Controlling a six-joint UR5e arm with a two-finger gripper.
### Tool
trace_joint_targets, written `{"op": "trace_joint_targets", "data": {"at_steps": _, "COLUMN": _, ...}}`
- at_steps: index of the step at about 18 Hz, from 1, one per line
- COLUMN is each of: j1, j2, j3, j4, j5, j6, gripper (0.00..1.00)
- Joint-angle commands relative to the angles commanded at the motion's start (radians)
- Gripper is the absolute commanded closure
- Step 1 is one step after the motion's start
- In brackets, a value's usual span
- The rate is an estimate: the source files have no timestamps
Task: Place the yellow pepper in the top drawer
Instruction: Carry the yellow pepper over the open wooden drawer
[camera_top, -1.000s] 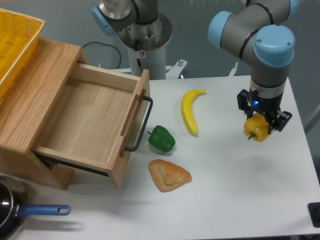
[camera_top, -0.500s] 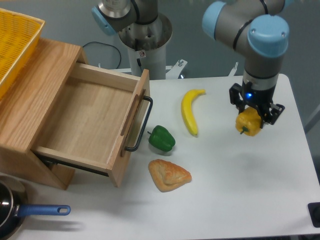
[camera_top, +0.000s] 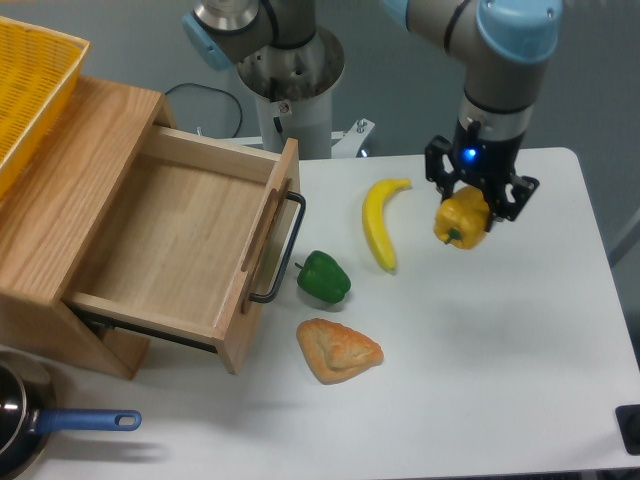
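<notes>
Above the table's far right part: yellow pepper (camera_top: 461, 219) hangs clear of the surface, pinched in the gripper (camera_top: 468, 213).
Gripper: fingers clamped on the pepper's sides.
Just left: banana (camera_top: 379, 221) lies on the table (camera_top: 520, 380).
Top drawer (camera_top: 175, 245): pulled open at the left edge, nothing visible inside.
Done: pepper picked up.
Left: carry across, lower into drawer, release.

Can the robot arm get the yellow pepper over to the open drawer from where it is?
Probably yes. The gripper holds the yellow pepper up off the table, jaws shut on it. The drawer is pulled open and nothing shows inside. The banana and green pepper lie low between them.
</notes>
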Motion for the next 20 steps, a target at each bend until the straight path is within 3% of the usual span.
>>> {"op": "trace_joint_targets", "data": {"at_steps": 5, "j1": -0.012, "j2": 0.061, "j3": -0.025, "j4": -0.022, "j5": -0.092, "j6": -0.087, "gripper": 0.82}}
{"op": "trace_joint_targets", "data": {"at_steps": 9, "j1": -0.075, "j2": 0.095, "j3": -0.025, "j4": -0.020, "j5": -0.146, "j6": -0.224, "gripper": 0.82}}
{"op": "trace_joint_targets", "data": {"at_steps": 14, "j1": -0.120, "j2": 0.120, "j3": -0.025, "j4": -0.019, "j5": -0.233, "j6": -0.334, "gripper": 0.82}}
{"op": "trace_joint_targets", "data": {"at_steps": 20, "j1": -0.247, "j2": 0.120, "j3": -0.026, "j4": -0.016, "j5": -0.246, "j6": -0.405, "gripper": 0.82}}
